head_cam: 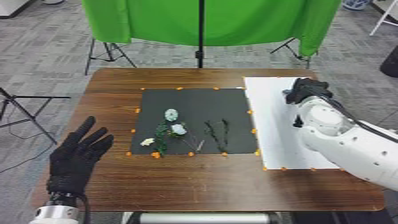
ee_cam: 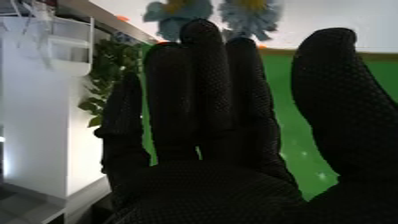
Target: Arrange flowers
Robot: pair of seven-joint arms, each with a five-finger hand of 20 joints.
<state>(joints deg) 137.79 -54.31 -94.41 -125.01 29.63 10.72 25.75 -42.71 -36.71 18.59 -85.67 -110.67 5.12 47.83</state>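
Right hand over the white sheet, fingers straight, thumb apart; blue flowers near its fingertips. Left hand, fingers spread, at the left of the worktop. Other flowers on the black mat.

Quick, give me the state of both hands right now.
Left robot hand: open, fingers spread, holding nothing.
Right robot hand: open, fingers straight, thumb apart, nothing gripped; pale blue flowers just beyond it.
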